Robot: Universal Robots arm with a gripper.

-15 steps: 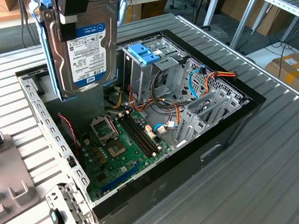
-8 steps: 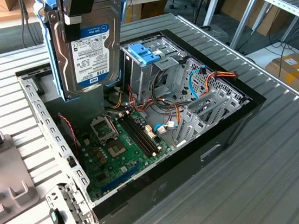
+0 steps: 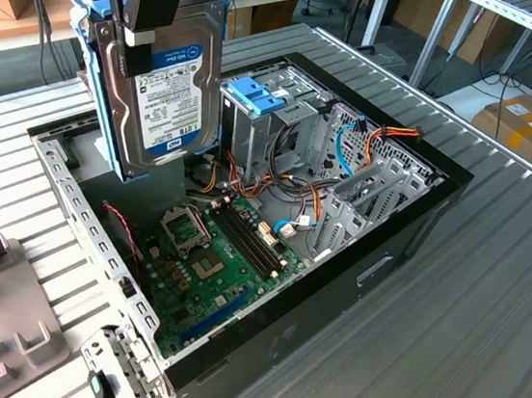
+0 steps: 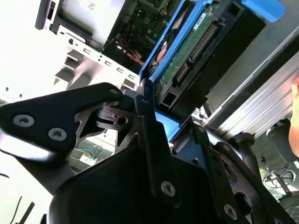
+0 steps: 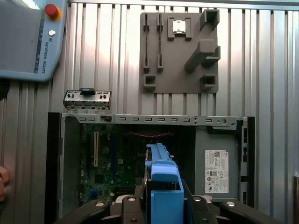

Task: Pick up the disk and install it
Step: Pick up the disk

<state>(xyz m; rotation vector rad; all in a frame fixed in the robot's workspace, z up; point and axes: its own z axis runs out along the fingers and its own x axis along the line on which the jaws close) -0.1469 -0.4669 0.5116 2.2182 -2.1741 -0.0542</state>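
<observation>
The tool (image 3: 149,19) is clamped on the top edge of the disk (image 3: 167,85). The disk hangs upright directly beneath it, above the open computer case (image 3: 354,285), which sits on the ribbed worktop (image 3: 512,305) below the tool.

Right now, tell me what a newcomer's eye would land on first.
A silver-grey hard drive with a white label, framed by blue plastic rails, hangs upright in the jaws above an open black computer case. Inside it lies a green motherboard amid coloured cables.
</observation>
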